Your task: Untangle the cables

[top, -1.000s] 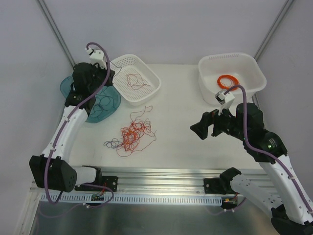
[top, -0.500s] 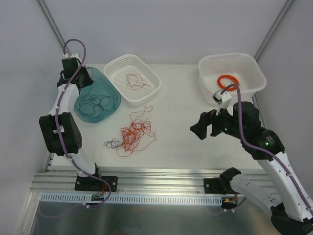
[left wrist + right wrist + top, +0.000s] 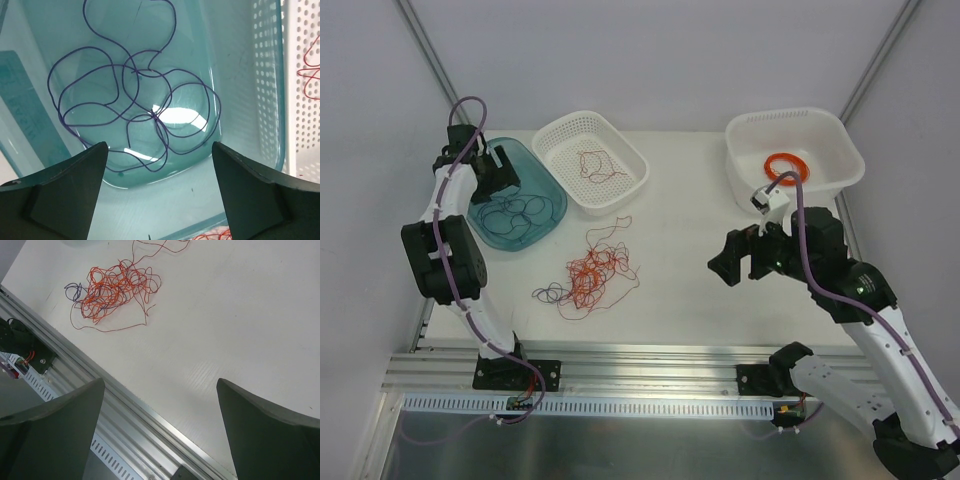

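Note:
A tangle of thin red, orange-red and dark cables (image 3: 595,272) lies mid-table, also in the right wrist view (image 3: 112,287). A dark purple cable (image 3: 520,212) lies looped in the teal tray (image 3: 548,186); the left wrist view looks straight down on that cable (image 3: 135,100). One red cable (image 3: 598,165) rests in the white perforated basket (image 3: 622,194). My left gripper (image 3: 498,165) hangs open over the tray's far end, nothing between its jaws (image 3: 159,150). My right gripper (image 3: 738,262) is open and empty (image 3: 160,385), well right of the tangle.
A white tub (image 3: 840,150) at the back right holds a thick orange coil ring (image 3: 786,165). The aluminium rail (image 3: 640,360) runs along the near table edge, below the right gripper (image 3: 125,405). The basket wall (image 3: 300,125) sits just right of the tray.
The left arm has folded back to the far left and its gripper has come down over the teal tray and gone from shut to open. The right arm has barely shifted.

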Robot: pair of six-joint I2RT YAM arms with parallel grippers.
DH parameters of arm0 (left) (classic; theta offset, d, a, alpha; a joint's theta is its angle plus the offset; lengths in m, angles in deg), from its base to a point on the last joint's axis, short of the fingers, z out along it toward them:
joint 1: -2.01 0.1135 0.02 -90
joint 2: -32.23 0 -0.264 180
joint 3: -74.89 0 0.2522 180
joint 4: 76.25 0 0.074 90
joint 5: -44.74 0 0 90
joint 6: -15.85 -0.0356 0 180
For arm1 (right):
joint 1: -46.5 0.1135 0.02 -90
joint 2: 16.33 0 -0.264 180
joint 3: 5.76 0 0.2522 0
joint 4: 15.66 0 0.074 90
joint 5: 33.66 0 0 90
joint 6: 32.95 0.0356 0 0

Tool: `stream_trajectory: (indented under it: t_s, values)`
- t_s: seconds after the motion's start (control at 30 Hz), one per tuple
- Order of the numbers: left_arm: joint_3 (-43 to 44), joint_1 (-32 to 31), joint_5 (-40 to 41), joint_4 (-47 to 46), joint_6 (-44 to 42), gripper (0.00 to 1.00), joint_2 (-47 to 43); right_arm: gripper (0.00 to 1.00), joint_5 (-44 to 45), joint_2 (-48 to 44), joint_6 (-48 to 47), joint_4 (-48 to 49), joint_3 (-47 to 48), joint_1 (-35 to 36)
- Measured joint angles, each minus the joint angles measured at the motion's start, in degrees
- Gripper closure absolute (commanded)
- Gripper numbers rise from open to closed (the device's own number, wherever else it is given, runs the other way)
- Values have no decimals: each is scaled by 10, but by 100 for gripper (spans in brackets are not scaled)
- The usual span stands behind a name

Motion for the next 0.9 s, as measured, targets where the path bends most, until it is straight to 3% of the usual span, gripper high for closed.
stream_trajectory:
  t_s: [0.13, 0.33, 0.57, 0.73, 0.9]
  values:
    - [-19, 2, -18, 15, 3, 10, -44, 1, -5, 11, 2, 4, -10, 0]
    - [-110, -24, -60, 19, 7, 9, -189, 0, -23, 42, 14, 27, -38, 3]
    - [-242, -174, -86, 24, 23, 9, -316, 3, -31, 71, 32, 57, -57, 18]
    - [-309, -280, -80, 25, 57, 12, -328, 3, -31, 78, 41, 73, -73, 26]
    - [-344, -323, -50, 19, 98, 22, -303, 3, -26, 78, 46, 78, -91, 33]
